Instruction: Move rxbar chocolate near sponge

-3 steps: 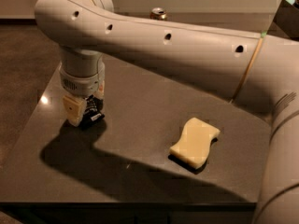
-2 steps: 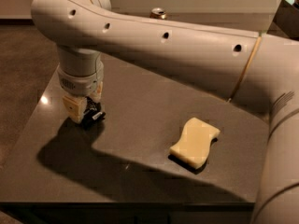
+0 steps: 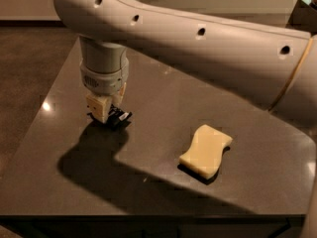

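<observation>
One sponge (image 3: 205,150), one hand (image 3: 108,115) at seemingly one rxbar chocolate (image 3: 120,117).

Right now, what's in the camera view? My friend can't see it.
The robot's claw is low over the left part of a dark table, at a small black rxbar chocolate. A pale yellow sponge lies apart from them to the right, and the thick white arm reaches across the top.

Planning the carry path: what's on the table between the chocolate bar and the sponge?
Nothing. In the camera view, only bare table, partly shaded by the arm, separates the bar at the gripper from the sponge.
</observation>
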